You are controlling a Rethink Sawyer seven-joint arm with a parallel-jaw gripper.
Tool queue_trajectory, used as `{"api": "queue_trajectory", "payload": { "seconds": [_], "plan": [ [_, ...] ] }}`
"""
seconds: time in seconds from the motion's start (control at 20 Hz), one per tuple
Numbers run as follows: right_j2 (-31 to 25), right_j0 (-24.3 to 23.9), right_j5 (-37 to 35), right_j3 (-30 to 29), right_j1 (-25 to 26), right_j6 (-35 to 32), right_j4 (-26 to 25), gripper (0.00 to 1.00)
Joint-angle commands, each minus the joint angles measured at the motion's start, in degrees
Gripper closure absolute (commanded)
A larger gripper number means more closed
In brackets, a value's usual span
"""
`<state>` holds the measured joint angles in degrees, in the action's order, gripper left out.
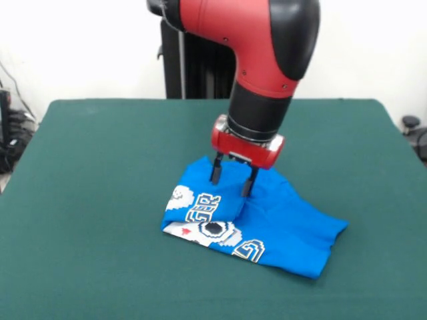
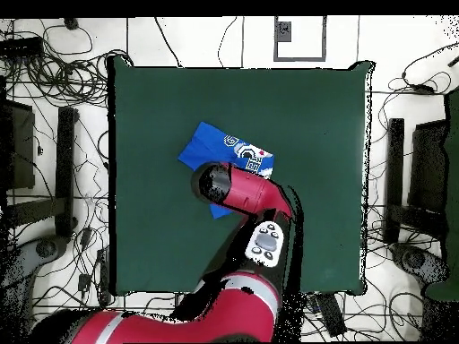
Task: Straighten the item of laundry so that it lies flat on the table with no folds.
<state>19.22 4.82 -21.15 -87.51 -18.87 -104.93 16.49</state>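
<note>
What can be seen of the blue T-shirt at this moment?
The T-shirt is bright blue soft cloth, crumpled and folded over itself on the green table, roughly mid-table. Part of a white, black and yellow pixel-style graphic with lettering shows along its near-left folded edge; the rest is plain blue. The gripper stands on its upper part, fingers spread, tips reaching the cloth. In the overhead view the arm hides much of it.

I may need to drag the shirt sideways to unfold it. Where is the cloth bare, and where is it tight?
In the front view the table is bare all along the left of the T-shirt, along the far edge, and to the right. It is crowded only mid-table, where the open pincer stands on the bunched shirt; the near strip below it is narrower.
</note>
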Motion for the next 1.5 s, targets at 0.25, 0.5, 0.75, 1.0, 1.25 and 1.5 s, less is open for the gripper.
{"api": "queue_trajectory", "payload": {
  "seconds": [0.25, 0.5, 0.75, 1.0, 1.25, 1.5],
  "plan": [
    [-4.91, -3.05, 7.85, 0.33, 6.35, -10.51, 0.32, 0.0],
    [-5.74, -3.46, 8.33, 0.41, 6.58, -10.12, 0.52, 0.0],
    [-6.43, -3.49, 5.07, -1.11, 3.54, -10.15, 1.06, 0.0],
    [-8.76, -4.72, 1.7, -0.69, 1.12, -7.34, 0.35, 0.0],
    [-11.24, -6.06, 3.41, -1.11, 0.66, -5.71, -0.94, 0.0],
    [-11.66, -6.03, 3.17, -0.93, 0.56, -6.01, -1.03, 0.0]
  ]
}}
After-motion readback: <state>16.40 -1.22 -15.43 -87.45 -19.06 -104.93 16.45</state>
